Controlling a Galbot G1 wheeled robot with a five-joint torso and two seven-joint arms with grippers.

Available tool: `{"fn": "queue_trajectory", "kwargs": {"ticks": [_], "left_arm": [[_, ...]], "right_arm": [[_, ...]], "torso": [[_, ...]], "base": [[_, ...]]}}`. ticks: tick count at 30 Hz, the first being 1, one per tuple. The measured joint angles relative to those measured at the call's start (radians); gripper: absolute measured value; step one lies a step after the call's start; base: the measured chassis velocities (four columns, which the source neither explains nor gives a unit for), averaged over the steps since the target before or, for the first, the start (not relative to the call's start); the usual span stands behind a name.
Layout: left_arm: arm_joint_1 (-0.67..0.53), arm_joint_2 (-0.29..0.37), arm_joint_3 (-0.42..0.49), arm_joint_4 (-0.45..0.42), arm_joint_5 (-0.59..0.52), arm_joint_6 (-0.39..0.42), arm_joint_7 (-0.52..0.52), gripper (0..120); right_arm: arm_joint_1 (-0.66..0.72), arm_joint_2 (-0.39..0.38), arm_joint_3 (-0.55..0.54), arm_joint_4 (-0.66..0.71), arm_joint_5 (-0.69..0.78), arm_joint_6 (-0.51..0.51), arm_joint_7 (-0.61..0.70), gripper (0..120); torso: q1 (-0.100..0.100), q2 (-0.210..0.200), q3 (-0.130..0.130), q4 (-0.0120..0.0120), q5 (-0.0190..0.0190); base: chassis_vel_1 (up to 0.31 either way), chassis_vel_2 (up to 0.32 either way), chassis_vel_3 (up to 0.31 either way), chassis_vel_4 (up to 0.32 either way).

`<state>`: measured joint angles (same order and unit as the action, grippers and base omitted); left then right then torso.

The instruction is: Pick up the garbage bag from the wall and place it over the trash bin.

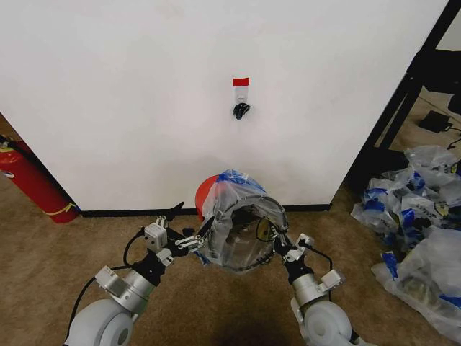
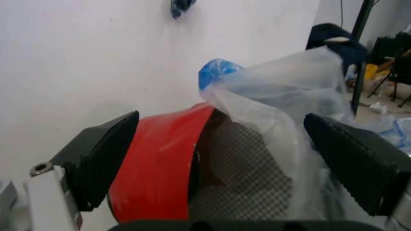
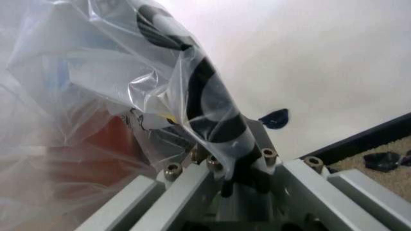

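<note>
1. The white wall dominates the head view: the garbage bag (image 1: 241,216) lies draped over the trash bin (image 1: 234,241), which is tilted with its mouth toward the robot, just in front of the wall (image 1: 144,108). The left gripper (image 1: 193,244) sits at the bag's left edge and the right gripper (image 1: 277,241) at its right edge, so the two seem placed to keep the mouth of the bag spread across the rim. Above them the hook (image 1: 240,109) under the red tape (image 1: 240,81) is bare of the bag. Well off to the left gripper's side stands a fire extinguisher (image 1: 32,180); off to the right gripper's side lies a heap of bags (image 1: 421,231).

2. From the left wrist, the left gripper (image 2: 222,163) has its pads (image 2: 103,154) spread wide, gripping nothing; between them show the bin's (image 2: 250,187) mesh, its red base and the bag (image 2: 282,110) hanging just ahead.

3. From the right wrist, the right gripper (image 3: 234,166) is clamped on a fold of the bag (image 3: 96,72), the film pulled taut up from its fingers, probably to hold that side while it settles.
</note>
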<state>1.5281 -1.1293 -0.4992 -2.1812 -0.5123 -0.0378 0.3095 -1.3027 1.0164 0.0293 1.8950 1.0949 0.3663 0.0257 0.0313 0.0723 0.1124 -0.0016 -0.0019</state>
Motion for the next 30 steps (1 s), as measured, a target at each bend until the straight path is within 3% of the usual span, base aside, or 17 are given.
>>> {"fn": "queue_trajectory", "kwargs": {"ticks": [18, 30], "left_arm": [[-0.011, 0.023, -0.036, 0.053, 0.032, -0.010, -0.059, 99], [0.003, 0.030, -0.132, 0.060, 0.000, -0.056, -0.114, 100]], "right_arm": [[-0.035, -0.006, 0.006, 0.046, -0.015, 0.000, -0.028, 0], [-0.054, -0.009, 0.014, 0.073, -0.001, -0.003, -0.003, 0]], "torso": [[0.000, 0.000, 0.000, 0.0000, 0.0000], [0.000, 0.000, 0.000, -0.0002, 0.0000]], "base": [[0.000, 0.000, 0.000, 0.000], [0.000, 0.000, 0.000, 0.000]]}}
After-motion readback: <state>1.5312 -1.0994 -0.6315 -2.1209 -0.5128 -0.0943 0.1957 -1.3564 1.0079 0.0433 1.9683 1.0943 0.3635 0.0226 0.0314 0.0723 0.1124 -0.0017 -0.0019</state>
